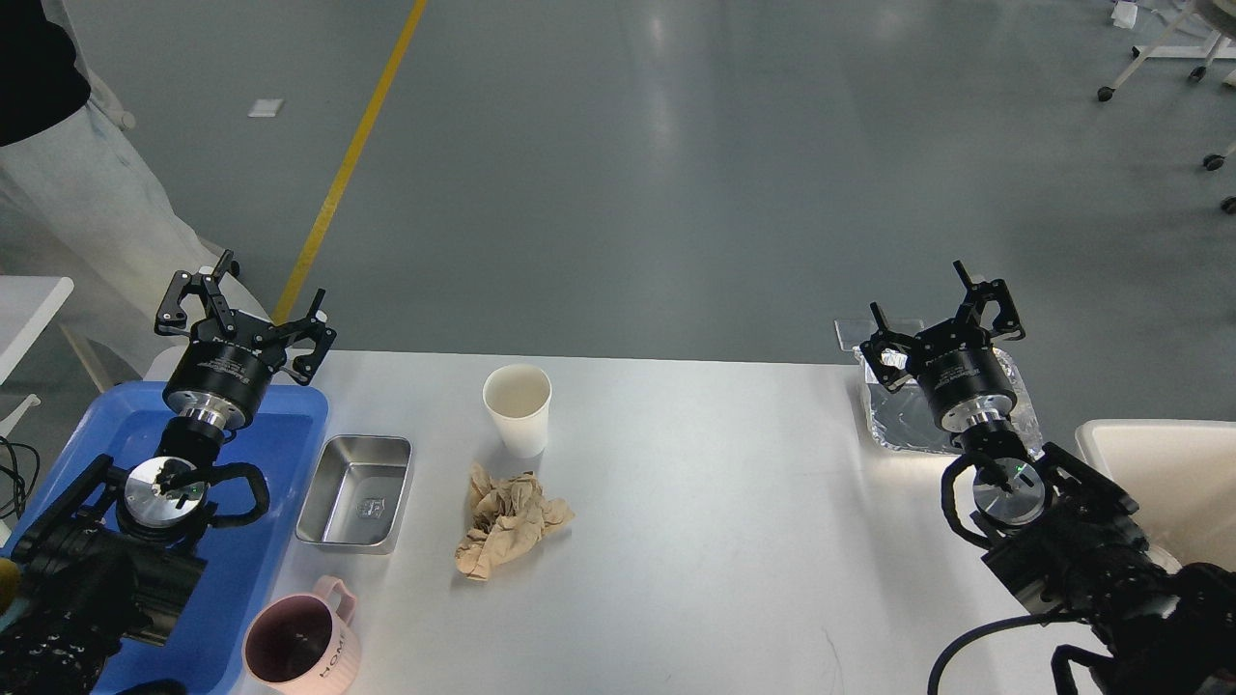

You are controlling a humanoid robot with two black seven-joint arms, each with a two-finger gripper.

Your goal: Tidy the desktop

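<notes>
The light grey desktop (715, 502) fills the lower half of the head view. On it stand a white paper cup (519, 408), upright and empty, a crumpled brown paper napkin (505, 521) just in front of it, a small steel tray (355, 490) to the left, and a pink mug (299, 645) at the front left. A foil tray (903, 417) lies at the far right edge. My left gripper (249, 297) hangs open over the far end of the blue tray (246, 569), holding nothing. My right gripper (944, 314) is open above the foil tray, empty.
A white bin (1168, 483) stands at the right beside the desktop. A small white side table (24, 309) and a person in white clothing (87, 203) are at the left. Beyond the far edge is grey floor with a yellow line (352, 154).
</notes>
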